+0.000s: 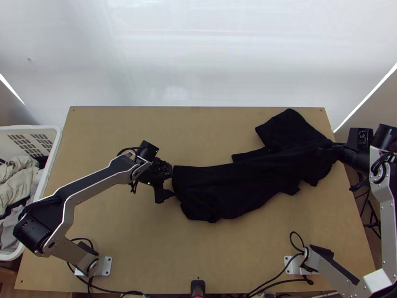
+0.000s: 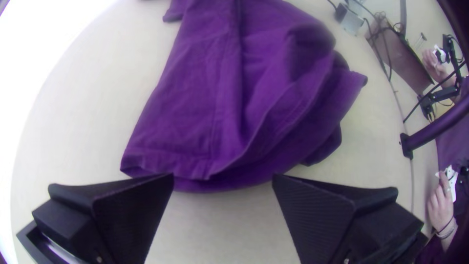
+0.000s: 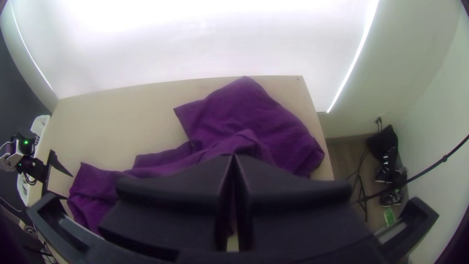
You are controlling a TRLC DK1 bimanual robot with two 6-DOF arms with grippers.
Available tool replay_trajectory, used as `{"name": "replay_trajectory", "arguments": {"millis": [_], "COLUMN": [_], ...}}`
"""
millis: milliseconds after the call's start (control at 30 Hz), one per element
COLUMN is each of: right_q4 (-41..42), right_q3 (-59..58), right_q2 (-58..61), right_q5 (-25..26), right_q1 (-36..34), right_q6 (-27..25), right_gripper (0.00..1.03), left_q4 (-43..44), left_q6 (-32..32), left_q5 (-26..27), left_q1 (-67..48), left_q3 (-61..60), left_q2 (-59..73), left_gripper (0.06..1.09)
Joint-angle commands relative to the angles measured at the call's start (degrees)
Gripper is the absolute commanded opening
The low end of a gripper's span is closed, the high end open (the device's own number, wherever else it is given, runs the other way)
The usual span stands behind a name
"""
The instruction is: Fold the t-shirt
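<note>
Top view, shirt: black, rumpled and lying lengthwise from mid-frame to the right edge of the table (image 1: 208, 253), with a broad flap toward the upper right (image 1: 285, 126).
Top view, left gripper (image 1: 173, 183): left of centre, fingers apart, just beside the shirt's left end.
Top view, right gripper (image 1: 320, 149): right side of the frame, at the shirt's right end.
Top view, basket (image 1: 58, 136): left edge, with clothes (image 1: 17, 181) in it.
Left wrist view, shirt: purple here, from the top edge down to the centre, with loose folds and a hemmed edge near the fingers.
Left wrist view, left gripper (image 2: 223, 175): fingers wide apart, bare table between them below the hem, nothing gripped.
Right wrist view, shirt: bunched across the middle and lower left.
Right wrist view, right gripper (image 3: 233, 156): fingers drawn together, tips over the cloth; whether they pinch it, I cannot tell.
</note>
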Motion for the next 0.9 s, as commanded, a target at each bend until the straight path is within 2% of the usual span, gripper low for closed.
{"name": "replay_trajectory", "arguments": {"millis": [0,200,267,400,500,533,600,633,667,700,867], "right_q4": [0.1,0.5,0.6,0.9,1.0,1.0,1.0,1.1,1.1,1.2,1.4], "right_q3": [-0.1,-0.1,-0.1,-0.4,-0.6,-0.7,-0.6,-0.5,-0.4,-0.2,0.6], "right_q2": [0.0,0.5,0.7,1.0,1.1,1.1,1.4,1.5,1.6,1.8,3.0], "right_q5": [0.1,0.1,0.1,0.1,0.2,0.2,0.2,0.2,0.2,0.2,0.2], "right_q1": [0.0,0.2,0.2,0.3,0.2,0.2,0.2,0.2,0.2,0.2,0.2], "right_q6": [0.1,0.2,0.2,0.3,0.3,0.3,0.3,0.3,0.2,0.1,0.0], "right_gripper": [0.03,0.03,0.03,0.03,0.03,0.03,0.03,0.03,0.03,0.03,0.03], "left_q4": [1.5,1.6,2.5,4.3,6.3,6.9,7.4,7.3,7.5,9.4,11.0], "left_q6": [0.2,-0.5,-0.7,-0.8,-1.1,-1.2,-1.0,-0.6,-0.3,-1.4,-3.8], "left_q5": [-0.1,-0.2,-0.2,-0.5,-0.4,-0.4,-0.5,-0.5,-0.5,-0.5,-0.3], "left_q1": [-0.4,-0.8,-0.9,-0.9,-0.8,-0.8,-0.9,-1.2,-1.2,-1.0,0.6], "left_q3": [0.4,1.6,1.7,1.8,1.6,1.6,1.6,1.6,1.6,1.3,2.1], "left_q2": [1.7,3.7,3.9,4.6,4.7,4.7,5.2,5.6,5.8,5.9,6.1], "left_gripper": [1.03,1.03,0.98,0.94,0.64,0.60,0.58,0.45,0.20,0.10,0.09]}}
